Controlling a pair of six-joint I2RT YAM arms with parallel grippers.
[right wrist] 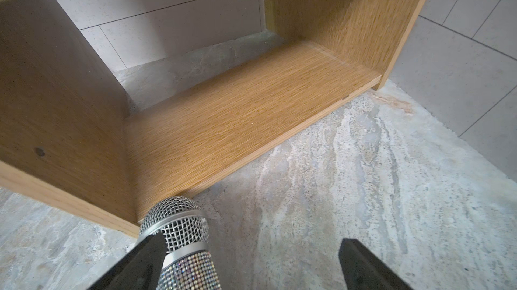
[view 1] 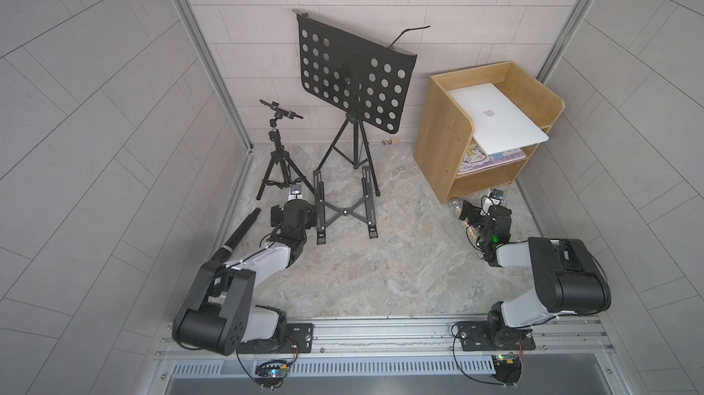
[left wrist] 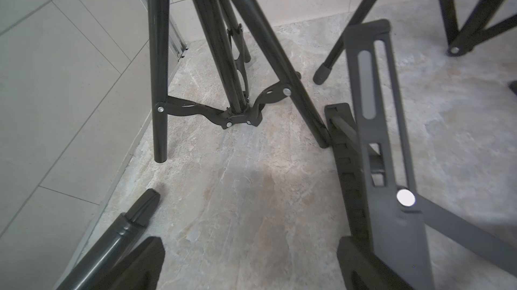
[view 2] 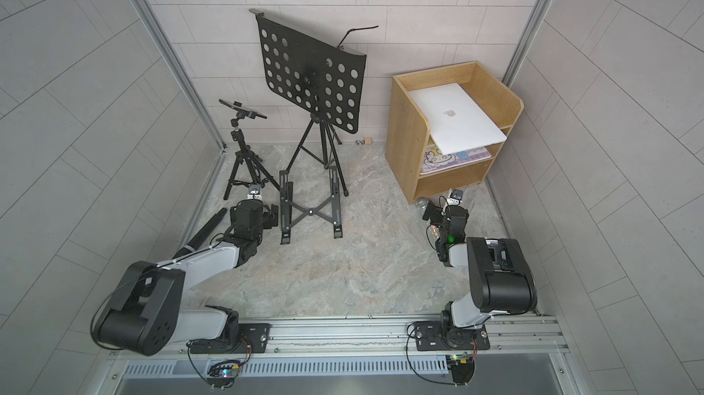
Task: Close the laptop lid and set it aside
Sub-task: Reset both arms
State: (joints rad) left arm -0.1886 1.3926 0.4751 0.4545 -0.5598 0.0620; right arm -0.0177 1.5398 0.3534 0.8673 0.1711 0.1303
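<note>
The laptop is lying shut atop the wooden shelf unit, evidently set aside, so left fingers and right fingers are hovering low, spread, gripping nothing.

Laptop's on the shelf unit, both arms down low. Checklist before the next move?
1. Laptop lid shut: ok. Logo face is up and no screen shows.
2. Laptop set aside: ok. It lies on top of the wooden shelf unit.
3. Laptop fully supported: not ok. Its near edge overhangs the front, above the book.
4. Left tool free: ok. It is open and empty, low beside the X-frame stand.
5. Right tool free: ok. It is open and grips nothing.
6. Right tool clear of the microphone: cannot tell. It lies on the floor right by one jaw.
</note>
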